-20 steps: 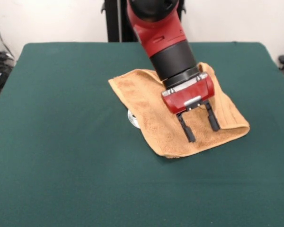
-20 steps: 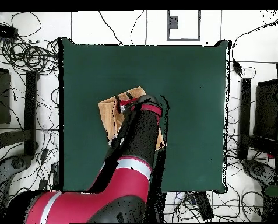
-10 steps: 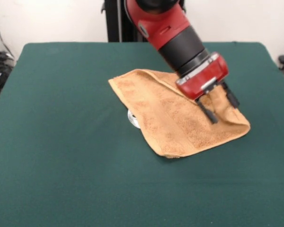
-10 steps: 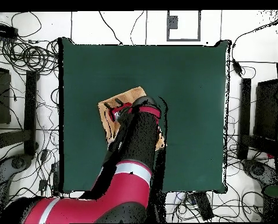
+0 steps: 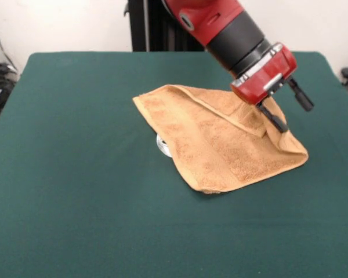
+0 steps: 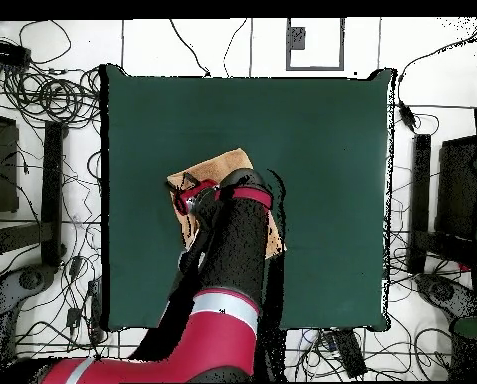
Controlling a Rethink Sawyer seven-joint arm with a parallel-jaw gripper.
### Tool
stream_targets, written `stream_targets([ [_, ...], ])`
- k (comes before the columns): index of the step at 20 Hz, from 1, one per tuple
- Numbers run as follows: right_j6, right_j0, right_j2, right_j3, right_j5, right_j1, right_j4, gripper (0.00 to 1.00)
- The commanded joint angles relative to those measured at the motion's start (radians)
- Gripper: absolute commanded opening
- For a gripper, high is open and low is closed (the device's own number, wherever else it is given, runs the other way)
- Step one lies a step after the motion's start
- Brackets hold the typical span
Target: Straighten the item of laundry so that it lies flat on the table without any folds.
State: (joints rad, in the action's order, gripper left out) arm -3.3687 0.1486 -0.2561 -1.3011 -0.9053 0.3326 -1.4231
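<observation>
Towel (image 5: 217,142), golden-tan terry, lies near the middle of the green surface (image 5: 75,191), a little toward the right half in the front view. Still folded: doubled over itself, rough diamond outline, one corner pointing left, one rounded folded corner at right, thick folds at the far and right sides. A ridge or raised fold runs across the upper layer from the far-left edge toward the right corner. Woven band visible parallel to the left edge. A small pale, roundish object (image 5: 162,145) peeks out from under the left edge of the towel; cannot tell what it is.

Gripper (image 5: 289,105) sits above the towel's right end, tilted, pointing down and to the right in the front view. Its two black fingers (image 5: 273,118) are spread apart with nothing between them; released. The lower finger tip is over or just at the raised fold near the right corner; cannot tell whether it touches cloth. The other finger sticks out past the towel's far-right edge, over bare surface.

Overhead view: towel (image 6: 220,163) lies in the left-centre part of the surface (image 6: 322,130), mostly covered by the arm (image 6: 232,250), which crosses it from the bottom. Only the far corner and left edge of the cloth show. Gripper (image 6: 187,190) sits at the towel's left edge in this view.
</observation>
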Motion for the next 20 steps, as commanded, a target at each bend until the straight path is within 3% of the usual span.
stream_targets([
  [1, -0.305, 0.018, 0.158, -0.095, 0.038, -0.026, 0.037, 1.0],
  [13, -0.218, 0.018, 0.156, -0.072, 0.11, -0.05, 0.072, 1.0],
  [20, -0.052, 0.024, 0.101, -0.023, 0.3, -0.122, 0.124, 1.0],
])
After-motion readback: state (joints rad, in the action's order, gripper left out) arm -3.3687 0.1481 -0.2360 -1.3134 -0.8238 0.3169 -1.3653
